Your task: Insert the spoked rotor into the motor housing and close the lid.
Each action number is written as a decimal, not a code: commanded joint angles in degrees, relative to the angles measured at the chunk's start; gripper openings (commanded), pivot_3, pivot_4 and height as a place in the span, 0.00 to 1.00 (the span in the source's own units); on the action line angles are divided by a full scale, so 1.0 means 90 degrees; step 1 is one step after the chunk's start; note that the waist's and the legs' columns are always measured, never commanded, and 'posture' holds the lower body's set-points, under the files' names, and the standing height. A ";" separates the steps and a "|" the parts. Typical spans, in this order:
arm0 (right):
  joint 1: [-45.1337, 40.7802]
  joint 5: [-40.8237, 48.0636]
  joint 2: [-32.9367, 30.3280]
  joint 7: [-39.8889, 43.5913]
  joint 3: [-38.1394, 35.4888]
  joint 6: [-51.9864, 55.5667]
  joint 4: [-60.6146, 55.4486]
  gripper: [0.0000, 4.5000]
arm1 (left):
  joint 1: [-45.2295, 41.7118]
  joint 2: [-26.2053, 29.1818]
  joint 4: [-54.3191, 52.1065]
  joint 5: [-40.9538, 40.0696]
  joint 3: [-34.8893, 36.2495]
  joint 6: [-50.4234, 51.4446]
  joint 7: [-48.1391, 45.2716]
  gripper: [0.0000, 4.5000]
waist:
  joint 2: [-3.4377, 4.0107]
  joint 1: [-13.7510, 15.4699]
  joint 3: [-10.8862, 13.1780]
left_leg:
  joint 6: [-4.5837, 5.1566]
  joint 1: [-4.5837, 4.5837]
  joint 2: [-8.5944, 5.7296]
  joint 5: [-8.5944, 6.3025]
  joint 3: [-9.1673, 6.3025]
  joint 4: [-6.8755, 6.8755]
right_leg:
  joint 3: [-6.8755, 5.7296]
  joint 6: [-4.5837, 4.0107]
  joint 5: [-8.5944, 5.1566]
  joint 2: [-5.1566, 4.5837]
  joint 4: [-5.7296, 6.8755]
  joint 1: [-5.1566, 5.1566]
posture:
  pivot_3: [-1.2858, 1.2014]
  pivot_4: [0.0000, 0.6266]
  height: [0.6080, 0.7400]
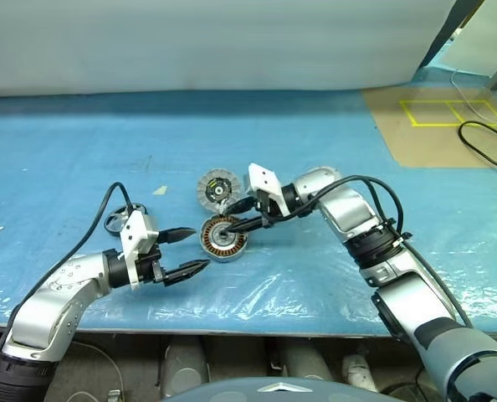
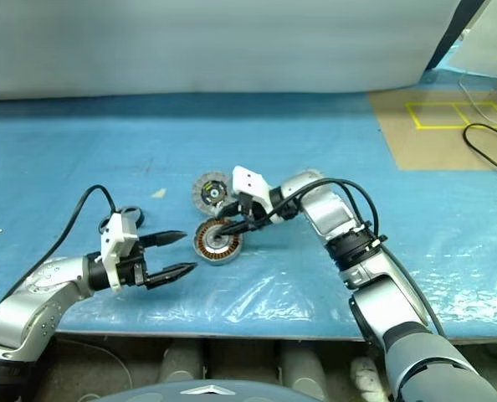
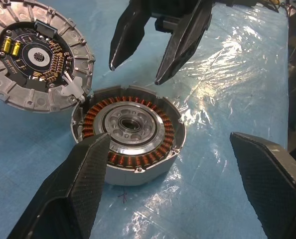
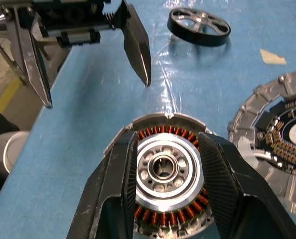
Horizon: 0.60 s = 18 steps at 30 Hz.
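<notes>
The motor housing (image 1: pixel 223 239) lies open on the blue sheet, its copper windings ringing a pale hub (image 4: pixel 164 167). Hinged to its far side, the lid (image 1: pixel 216 188) lies flat with the ribbed inner face up. The spoked rotor (image 4: pixel 199 27) is a dark wheel lying flat on the sheet behind my left wrist, also seen as the rotor (image 2: pixel 123 216). My right gripper (image 1: pixel 229 226) hovers just above the housing, fingers apart on either side of the hub, holding nothing. My left gripper (image 1: pixel 200 248) is wide open just left of the housing, pointing at it.
A paper scrap (image 1: pixel 160 190) lies left of the lid. At the far right, a brown board (image 1: pixel 437 126) with yellow tape carries a black cable (image 1: pixel 483 142). The table's front edge (image 1: pixel 257 322) runs below both arms.
</notes>
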 commanded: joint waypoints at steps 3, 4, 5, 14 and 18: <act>0.0147 0.0118 0.0214 -0.0216 0.0043 0.0000 -0.0178 0.08 | 0.0026 0.0025 -0.0107 -0.0062 0.0052 -0.0015 -0.0051 0.90 | 0.0000 -0.0001 0.0000 | 0.0000 0.0000 0.0000 0.0000 0.0000 0.0000 | 0.0000 0.0000 0.0000 0.0000 0.0000 0.0000 | 0.52 0.24 1.00; 0.0157 0.0074 0.0276 -0.0270 0.0078 -0.0041 -0.0091 0.00 | 0.0036 0.0030 -0.0117 -0.0065 0.0055 -0.0006 -0.0050 0.90 | 0.0000 -0.0002 0.0000 | 0.0000 -0.0001 0.0000 0.0000 0.0000 0.0000 | 0.0000 0.0000 0.0000 0.0000 0.0000 0.0000 | 0.52 0.24 1.00; 0.0158 0.0025 0.0320 -0.0317 0.0107 -0.0086 -0.0010 0.00 | 0.0042 0.0033 -0.0125 -0.0067 0.0055 0.0001 -0.0049 0.90 | 0.0000 -0.0003 0.0000 | 0.0000 0.0000 0.0000 0.0000 0.0000 0.0000 | 0.0000 0.0000 0.0000 0.0000 0.0000 0.0000 | 0.52 0.24 1.00; 0.0149 -0.0182 0.0480 -0.0523 0.0310 -0.0356 0.0518 0.00 | 0.0114 0.0052 -0.0197 -0.0087 0.0098 0.0034 -0.0016 0.90 | 0.0000 -0.0008 0.0000 | -0.0001 -0.0003 -0.0001 0.0000 0.0000 -0.0001 | 0.0000 0.0000 0.0000 -0.0001 -0.0001 -0.0002 | 0.52 0.24 1.00; 0.0210 -0.0433 0.0509 -0.0650 0.0465 -0.0651 0.0889 0.00 | 0.0117 0.0048 -0.0207 -0.0086 0.0094 0.0036 -0.0003 0.90 | 0.0000 -0.0008 0.0000 | -0.0001 -0.0002 -0.0001 0.0000 0.0000 0.0000 | 0.0000 0.0000 0.0000 0.0000 0.0000 -0.0002 | 0.52 0.24 1.00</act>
